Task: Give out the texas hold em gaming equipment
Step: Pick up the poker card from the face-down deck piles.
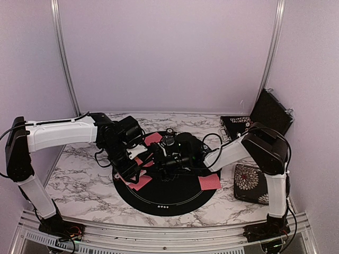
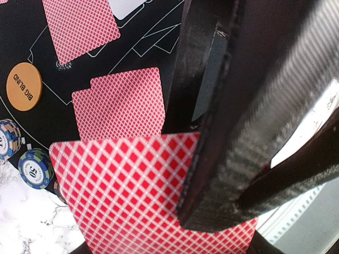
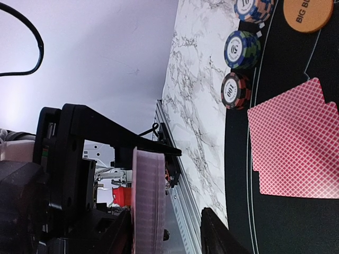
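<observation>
My left gripper (image 1: 139, 168) is shut on a deck of pink-red-backed playing cards (image 2: 127, 201), held over the round black mat (image 1: 164, 203). The deck shows edge-on (image 3: 148, 201) in the right wrist view. My right gripper (image 3: 164, 238) is open and straddles it: one finger lies against the deck's face, the other finger (image 3: 217, 235) stands apart. Two dealt cards (image 3: 294, 143) lie overlapped on the mat, with another card (image 2: 79, 26) farther off. Three striped chip stacks (image 3: 242, 49) stand on the mat's edge. An orange "BIG BLIND" button (image 2: 24, 86) rests on the mat.
More red-backed cards (image 1: 209, 182) lie at the mat's right edge. A black floral-patterned case (image 1: 251, 182) sits on the right beside the right arm, its lid (image 1: 271, 111) leaning on the back right wall. A metal rail runs along the near table edge.
</observation>
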You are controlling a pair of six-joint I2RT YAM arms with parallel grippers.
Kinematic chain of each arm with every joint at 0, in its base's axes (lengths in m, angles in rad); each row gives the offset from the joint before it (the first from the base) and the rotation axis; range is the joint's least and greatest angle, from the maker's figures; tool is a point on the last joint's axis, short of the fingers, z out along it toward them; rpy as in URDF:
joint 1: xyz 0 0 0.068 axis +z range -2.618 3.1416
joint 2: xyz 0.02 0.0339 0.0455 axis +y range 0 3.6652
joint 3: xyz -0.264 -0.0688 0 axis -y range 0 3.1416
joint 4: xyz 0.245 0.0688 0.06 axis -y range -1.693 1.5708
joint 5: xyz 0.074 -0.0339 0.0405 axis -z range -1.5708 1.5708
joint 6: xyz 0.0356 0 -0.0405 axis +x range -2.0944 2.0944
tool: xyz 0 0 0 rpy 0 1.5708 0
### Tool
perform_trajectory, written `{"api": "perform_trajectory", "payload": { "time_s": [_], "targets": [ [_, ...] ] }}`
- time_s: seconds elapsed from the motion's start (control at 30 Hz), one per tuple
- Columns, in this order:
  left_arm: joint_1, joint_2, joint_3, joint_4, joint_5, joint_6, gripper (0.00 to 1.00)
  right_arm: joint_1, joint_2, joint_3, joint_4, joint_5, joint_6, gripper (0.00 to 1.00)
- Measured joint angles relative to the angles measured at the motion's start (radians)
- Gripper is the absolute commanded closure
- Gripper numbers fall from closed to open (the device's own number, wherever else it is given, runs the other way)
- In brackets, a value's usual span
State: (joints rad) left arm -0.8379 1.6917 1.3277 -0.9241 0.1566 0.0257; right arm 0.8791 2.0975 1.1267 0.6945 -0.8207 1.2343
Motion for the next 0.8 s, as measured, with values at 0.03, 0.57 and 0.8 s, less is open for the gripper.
{"api": "perform_trajectory", "payload": {
  "time_s": [0.03, 0.57, 0.8],
  "targets": [
    [0.000, 0.000, 0.000, 0.000, 0.000, 0.000, 0.45, 0.000, -0.002, 0.000, -0.003, 0.000, -0.003, 0.58],
    [0.000, 0.000, 0.000, 0.000, 0.000, 0.000, 0.45, -0.010, -0.022, -0.013, -0.019, 0.019, -0.013, 0.59],
    [0.000, 0.000, 0.000, 0.000, 0.000, 0.000, 0.45, -0.015, -0.039, -0.026, -0.027, 0.022, -0.014, 0.60]
  ]
}}
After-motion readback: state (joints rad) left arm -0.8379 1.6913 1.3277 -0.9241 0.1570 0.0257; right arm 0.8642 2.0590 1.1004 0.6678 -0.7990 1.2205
